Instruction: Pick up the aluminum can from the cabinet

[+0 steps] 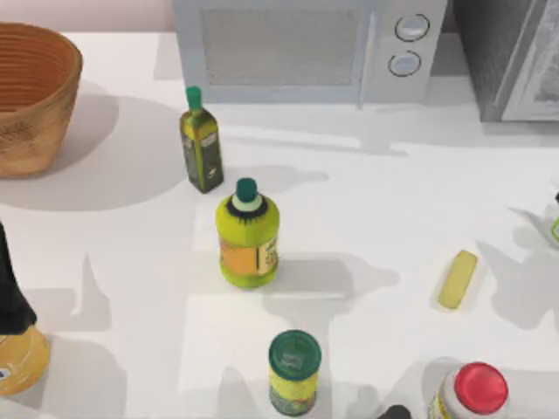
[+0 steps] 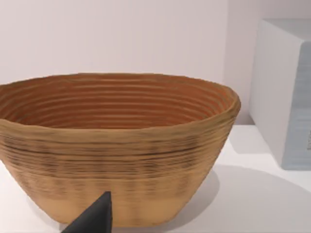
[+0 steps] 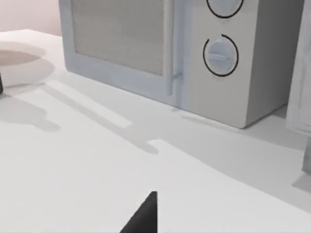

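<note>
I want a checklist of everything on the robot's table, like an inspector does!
Surface: white table, with shadows across it.
Job's things: cabinet, dark grey, at the far right corner; aluminum can, a sliver at the right edge of the table.
Clutter: woven basket far left; white microwave at the back; olive oil bottle; yellow-green bottle; green-lidded jar; red-capped container; yellow bar; orange bottle at the left edge.
Grippers: left fingertip faces the basket; right fingertip faces the microwave.
Cables: nothing seen.
Surroundings: pale wall.
</note>
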Controlling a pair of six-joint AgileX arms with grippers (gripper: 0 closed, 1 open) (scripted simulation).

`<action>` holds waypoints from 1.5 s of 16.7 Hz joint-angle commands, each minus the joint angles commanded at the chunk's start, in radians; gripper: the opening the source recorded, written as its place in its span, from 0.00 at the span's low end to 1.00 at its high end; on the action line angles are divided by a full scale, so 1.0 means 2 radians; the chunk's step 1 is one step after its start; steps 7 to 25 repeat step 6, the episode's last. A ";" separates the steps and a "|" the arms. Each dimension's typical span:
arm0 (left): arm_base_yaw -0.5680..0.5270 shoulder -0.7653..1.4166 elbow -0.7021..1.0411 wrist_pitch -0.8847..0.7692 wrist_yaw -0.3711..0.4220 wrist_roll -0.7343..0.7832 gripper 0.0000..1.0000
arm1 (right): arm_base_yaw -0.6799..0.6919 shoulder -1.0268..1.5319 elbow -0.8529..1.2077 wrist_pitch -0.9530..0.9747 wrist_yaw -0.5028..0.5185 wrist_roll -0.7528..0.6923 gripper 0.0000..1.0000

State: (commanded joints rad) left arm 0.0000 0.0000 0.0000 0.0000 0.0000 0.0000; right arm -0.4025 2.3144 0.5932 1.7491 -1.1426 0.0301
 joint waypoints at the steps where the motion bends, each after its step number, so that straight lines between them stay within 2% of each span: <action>1: 0.000 0.000 0.000 0.000 0.000 0.000 1.00 | 0.000 0.000 0.000 0.000 0.000 0.000 1.00; 25: 0.000 0.000 0.000 0.000 0.000 0.000 1.00 | 0.000 0.000 0.000 0.000 0.000 0.000 1.00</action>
